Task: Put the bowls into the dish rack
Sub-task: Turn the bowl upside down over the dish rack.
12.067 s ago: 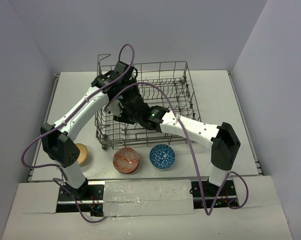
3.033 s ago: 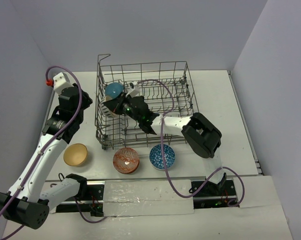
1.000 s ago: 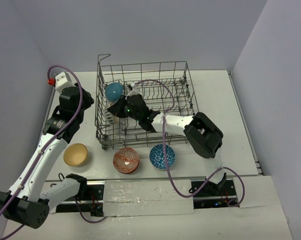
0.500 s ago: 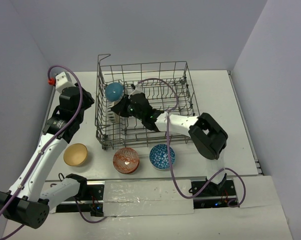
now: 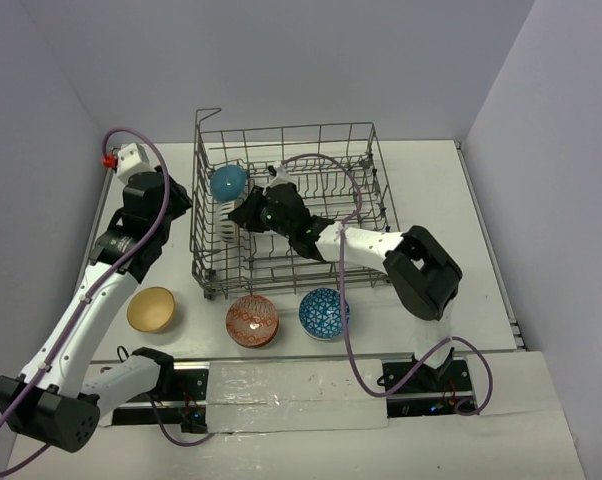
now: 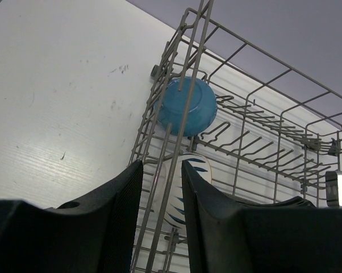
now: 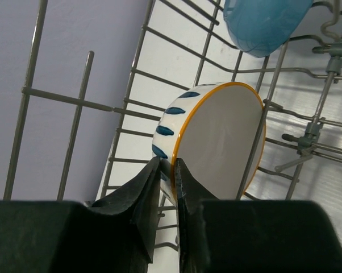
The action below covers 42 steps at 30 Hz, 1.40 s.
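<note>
The dish rack (image 5: 293, 128) stands at the back of the table. A plain blue bowl (image 5: 228, 182) stands on edge in its back left corner. My right gripper (image 5: 244, 216) reaches into the rack's left side and is shut on the rim of a white bowl with blue stripes (image 5: 227, 233). In the right wrist view my gripper (image 7: 166, 162) pinches that bowl's orange rim (image 7: 216, 142), and the bowl is on edge against the tines. My left gripper (image 5: 167, 204) is open and empty, outside the rack's left wall. Its fingers (image 6: 120, 210) frame the rack (image 6: 262, 85).
Three bowls sit on the table in front of the rack: a yellow one (image 5: 151, 309), a red patterned one (image 5: 252, 320) and a blue patterned one (image 5: 324, 313). Grey walls close in the table on the left, back and right.
My right gripper has shifted a little left inside the rack, still holding the striped bowl. My left arm has moved left, away from the rack.
</note>
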Motion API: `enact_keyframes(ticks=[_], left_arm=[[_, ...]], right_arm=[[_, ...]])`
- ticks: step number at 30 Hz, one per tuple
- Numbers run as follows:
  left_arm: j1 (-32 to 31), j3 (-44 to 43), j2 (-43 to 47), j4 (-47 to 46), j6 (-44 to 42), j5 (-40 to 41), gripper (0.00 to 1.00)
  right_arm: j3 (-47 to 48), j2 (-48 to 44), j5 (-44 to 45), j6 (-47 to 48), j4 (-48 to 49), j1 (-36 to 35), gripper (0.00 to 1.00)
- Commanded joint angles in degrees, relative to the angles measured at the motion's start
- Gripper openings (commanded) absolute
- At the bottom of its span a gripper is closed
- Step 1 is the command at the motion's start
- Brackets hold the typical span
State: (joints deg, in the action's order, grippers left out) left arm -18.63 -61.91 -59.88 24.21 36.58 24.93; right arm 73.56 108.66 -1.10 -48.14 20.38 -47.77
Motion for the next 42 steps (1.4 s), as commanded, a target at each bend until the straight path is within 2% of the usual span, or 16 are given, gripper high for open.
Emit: enact_keyframes(ticks=[1, 13, 25, 34, 42], left_arm=[[-0.18, 0.12, 0.02, -2.23, -1.25, -0.93, 0.39], [-0.18, 0.21, -0.15, -2.41, -1.51, -1.11, 0.39], [-0.18, 0.21, -0.33, -2.32, -1.69, -1.11, 0.4], [-0.18, 0.3, -0.41, -2.5, -1.95, -1.55, 0.4], [-0.18, -0.14, -2.7, -1.88, -3.0, -3.22, 0.4]], right_arm=[[-0.35, -3.81, 2.07, 2.78, -1.3, 1.71, 0.23], [-0.35, -3.55, -0.38, 3.58, -4.65, 3.73, 0.31], [3.43, -1.44, -4.34, 4.81, -5.53, 4.35, 0.34], [13.52, 4.35, -12.51, 7.71, -11.05, 3.83, 0.35], [20.04, 7.97, -13.66, 8.76, -14.58, 2.59, 0.35]])
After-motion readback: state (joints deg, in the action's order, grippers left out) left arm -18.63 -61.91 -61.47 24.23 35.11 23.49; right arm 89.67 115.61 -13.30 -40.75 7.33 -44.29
